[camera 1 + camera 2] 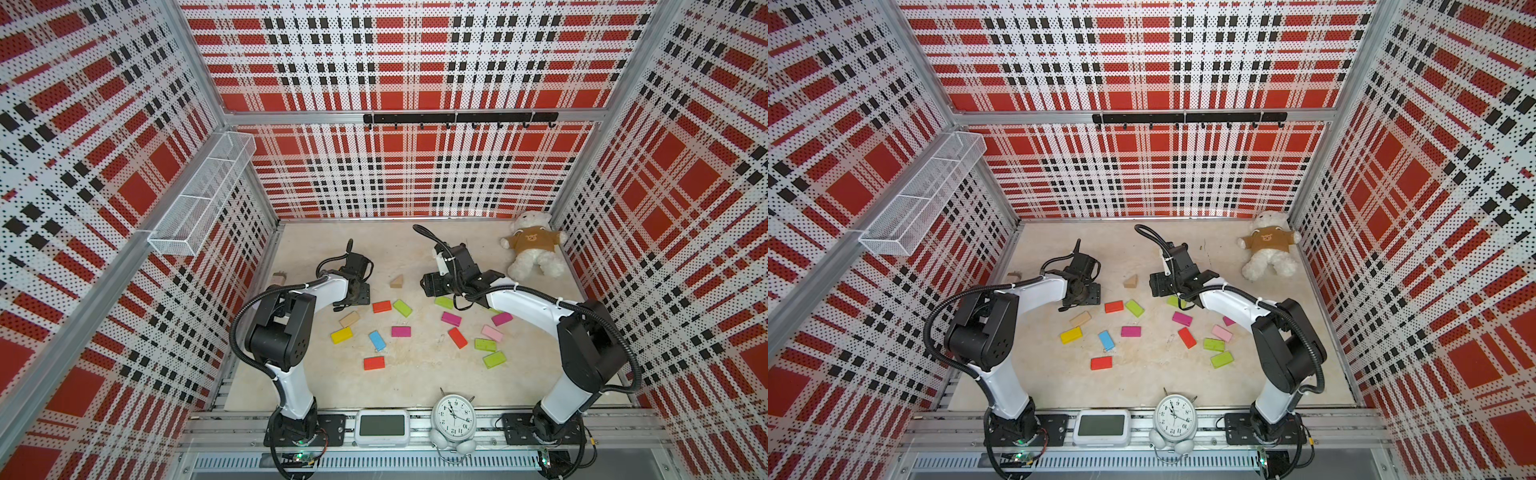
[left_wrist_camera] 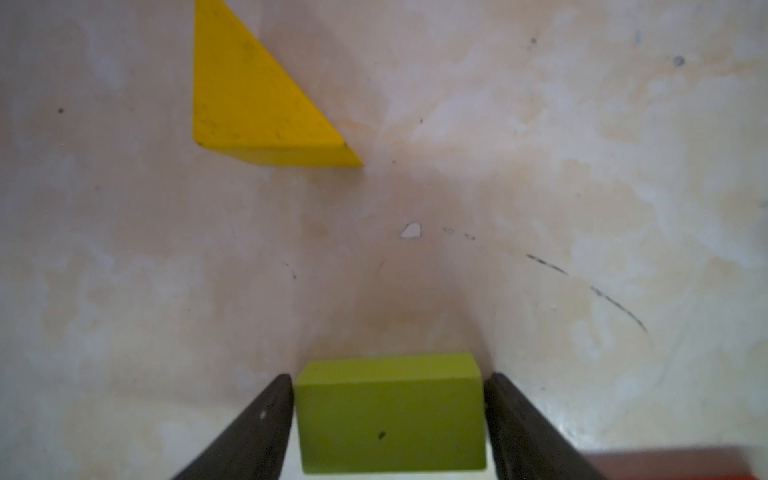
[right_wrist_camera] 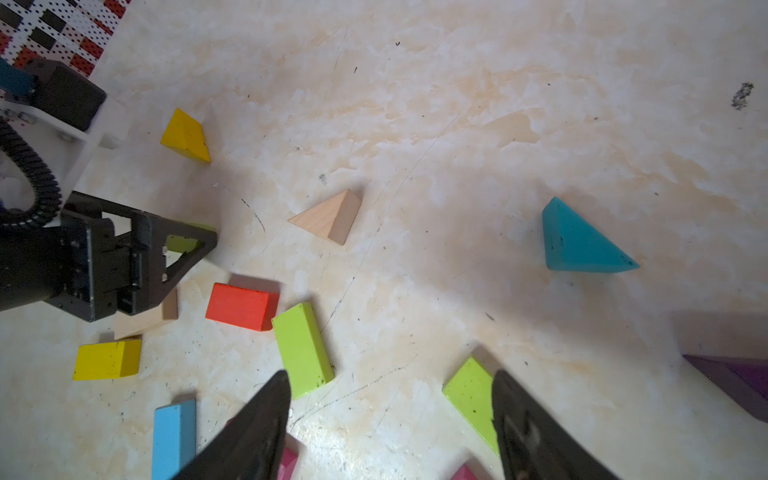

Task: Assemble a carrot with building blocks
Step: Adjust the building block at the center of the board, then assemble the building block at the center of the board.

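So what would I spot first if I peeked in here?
Probably the bright building blocks scattered over the table between the left arm and right arm, inside loud red plaid walls. Then the white teddy bear in a brown shirt slumped in the far right corner, and the alarm clock on the front rail.

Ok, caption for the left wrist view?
Left pincer open around a lime green block, yellow triangular block lying ahead on the table.

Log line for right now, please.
left gripper: around green block, grip unclear | right gripper: open, empty | blocks: scattered, no carrot yet
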Available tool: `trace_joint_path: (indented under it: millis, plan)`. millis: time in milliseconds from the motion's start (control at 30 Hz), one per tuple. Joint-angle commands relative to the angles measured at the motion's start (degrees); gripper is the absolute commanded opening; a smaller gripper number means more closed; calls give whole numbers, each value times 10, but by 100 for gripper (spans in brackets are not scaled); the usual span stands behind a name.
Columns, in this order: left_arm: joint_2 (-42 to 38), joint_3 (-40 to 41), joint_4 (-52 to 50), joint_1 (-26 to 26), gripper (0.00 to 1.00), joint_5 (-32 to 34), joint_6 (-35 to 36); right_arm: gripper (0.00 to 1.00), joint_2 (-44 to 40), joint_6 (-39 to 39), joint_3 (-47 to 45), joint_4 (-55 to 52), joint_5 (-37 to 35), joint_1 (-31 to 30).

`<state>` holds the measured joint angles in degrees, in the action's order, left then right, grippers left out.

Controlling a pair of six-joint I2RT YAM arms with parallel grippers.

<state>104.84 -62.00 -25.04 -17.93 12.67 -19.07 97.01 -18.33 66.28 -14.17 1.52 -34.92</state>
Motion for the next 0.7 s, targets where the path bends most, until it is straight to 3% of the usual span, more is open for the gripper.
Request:
trace_joint_path:
  millis: [0, 200, 400, 667]
  plan:
    - [4, -12, 1, -2, 87, 5, 1, 78, 7, -7, 21, 8, 7, -7]
    - [-51, 3, 3, -12, 91, 10, -11, 79, 13, -2, 40, -14, -11, -33]
    - [-164, 48, 10, 1, 92, -6, -53, 79, 48, -1, 85, -56, -50, -89]
    - [-338, 164, 4, 98, 92, -74, -149, 81, 140, -24, 180, -99, -66, -158]
